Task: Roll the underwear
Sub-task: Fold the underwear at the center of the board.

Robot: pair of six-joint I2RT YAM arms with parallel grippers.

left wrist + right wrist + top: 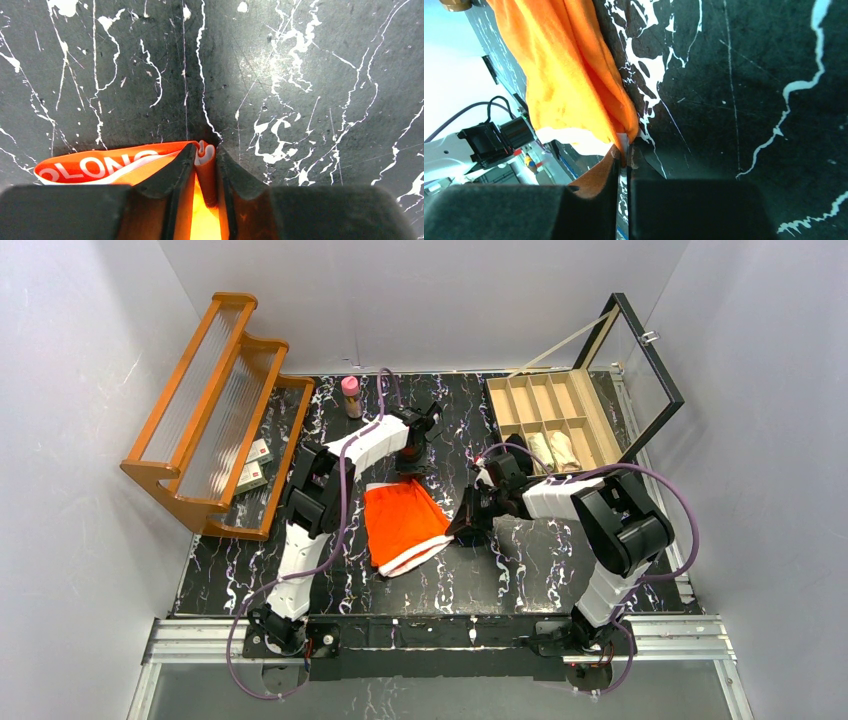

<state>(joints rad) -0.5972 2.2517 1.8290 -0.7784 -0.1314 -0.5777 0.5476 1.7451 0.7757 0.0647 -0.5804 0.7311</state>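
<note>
Top external view has the orange underwear (403,525) lying on the dark marbled table (520,570) between the two arms. The left gripper (411,467) is at its far edge and the right gripper (464,530) at its right side, close to the white-trimmed corner. Left wrist view shows the left gripper (205,172) narrowed onto a fold of the lettered waistband, with cloth pinched between the jaws and the table just beneath. Right wrist view shows the right gripper (625,159) almost closed on a thin bunch of orange cloth and white trim, the rest of the garment running away from it in soft folds. Judging from these two holds, the step is to raise or fold an edge to begin the roll. It would go best with both arms moving together at an even height, the cloth taut but not stretched, so that neither thin pinch slips and the first turn lies straight.
</note>
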